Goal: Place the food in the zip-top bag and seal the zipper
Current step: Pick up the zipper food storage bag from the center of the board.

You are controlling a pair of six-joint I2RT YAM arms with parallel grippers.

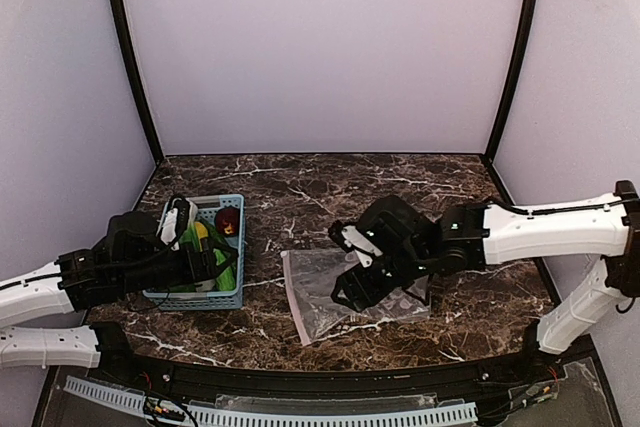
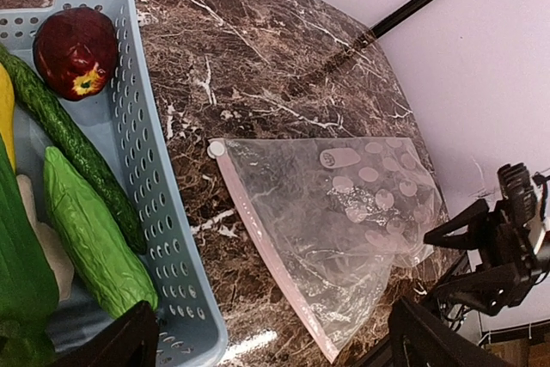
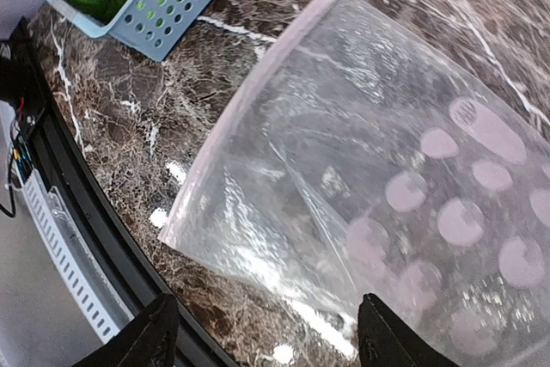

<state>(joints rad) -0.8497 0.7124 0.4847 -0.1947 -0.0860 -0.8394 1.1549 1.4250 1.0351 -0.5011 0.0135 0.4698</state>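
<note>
The table [image 1: 400,172] is finished in dark brown marble, veined white. The basket [image 2: 185,281] is light blue, patterned with rows of holes. The bag [image 2: 344,212] is clear — printed with pale round spots — and edged by a pale pink strip [image 2: 266,251]. The fruit [image 2: 76,51] is coloured dark red.

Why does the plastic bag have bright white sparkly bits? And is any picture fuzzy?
Right wrist view: light glints white off the crinkly zip-top bag and the shiny table; left wrist view: sharp, with one glare streak on the table near the basket; top view: clear but dimmer, the bag hard to see.
</note>
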